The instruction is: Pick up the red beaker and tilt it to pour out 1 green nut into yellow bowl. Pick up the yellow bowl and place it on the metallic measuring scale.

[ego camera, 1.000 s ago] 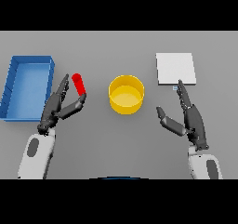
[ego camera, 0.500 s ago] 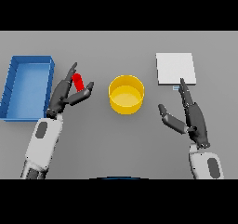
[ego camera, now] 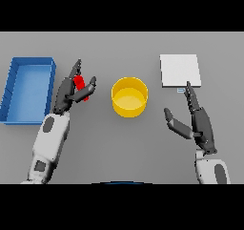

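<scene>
Left hand (ego camera: pixel 71 88) angles up, fingers and thumb closing around the red beaker (ego camera: pixel 81 87) (yellow bowl (ego camera: pixel 129 96) just beside); right hand (ego camera: pixel 198 119) rests open below the scale (ego camera: pixel 179 70).

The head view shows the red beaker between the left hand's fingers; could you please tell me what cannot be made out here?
- Red beaker: the left robot hand covers part of it, so its contents and any green nut are hidden.
- Yellow bowl: no nut visible inside; too small to be certain.
- Metallic measuring scale: the marking at its near edge is too small to read.
- Right robot hand: held apart, touching nothing.
</scene>
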